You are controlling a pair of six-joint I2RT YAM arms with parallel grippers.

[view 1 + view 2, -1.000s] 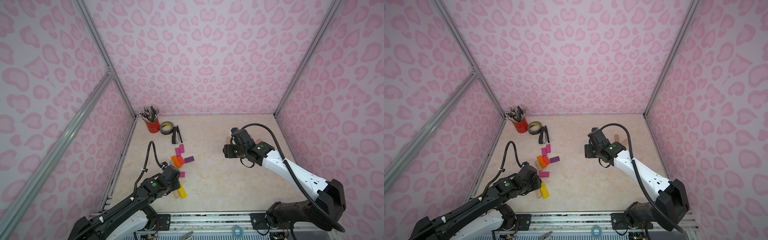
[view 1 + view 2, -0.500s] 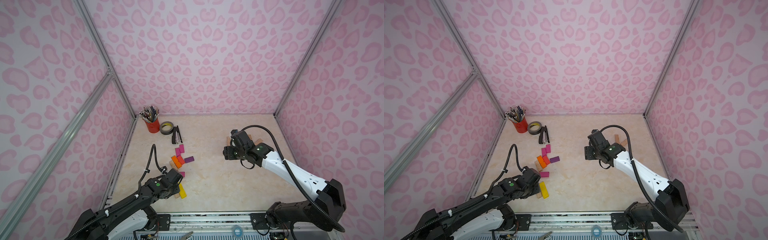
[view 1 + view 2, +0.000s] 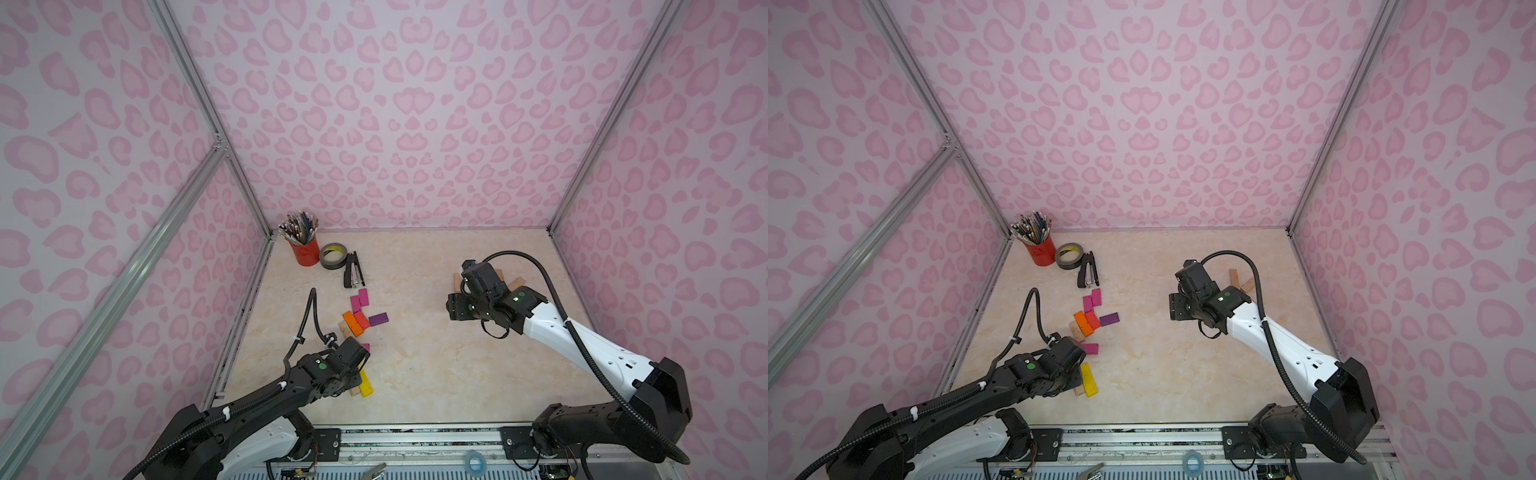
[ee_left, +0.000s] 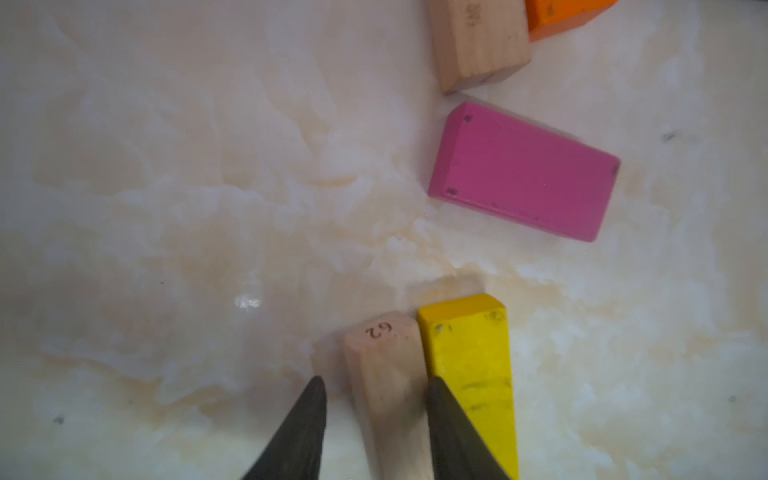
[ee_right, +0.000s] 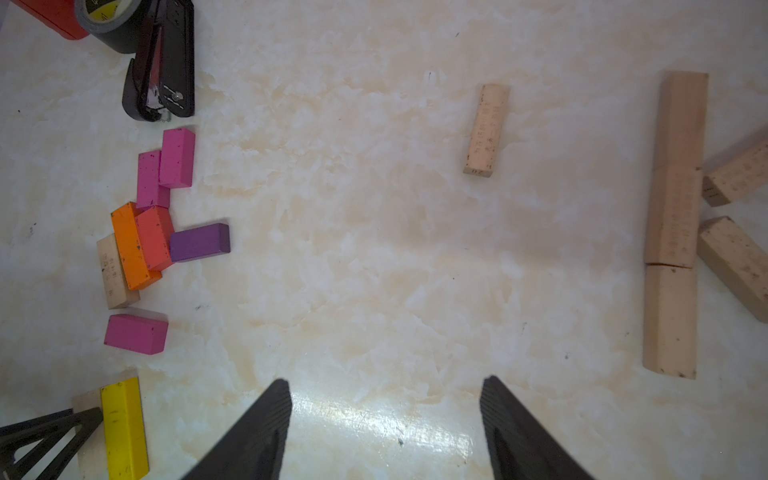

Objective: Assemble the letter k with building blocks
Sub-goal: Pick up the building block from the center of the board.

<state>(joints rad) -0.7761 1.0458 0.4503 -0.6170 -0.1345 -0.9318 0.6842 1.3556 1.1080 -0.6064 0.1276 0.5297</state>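
With the left fingers point(image 4: 299, 432) part-open astride the plain light-wood bar point(image 4: 386, 386) lying on the cream desk point(image 4: 208, 208) flush against a yellow painted bar point(image 4: 469, 357), one tip at their seam risked snagging the yellow one or twisting the grasp; the right fingers point(image 5: 257, 432) gaped empty

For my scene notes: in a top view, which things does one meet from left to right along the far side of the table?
Red cup full of pencils → dark grey roll of tape → black stapler → light wood rectangular bars.
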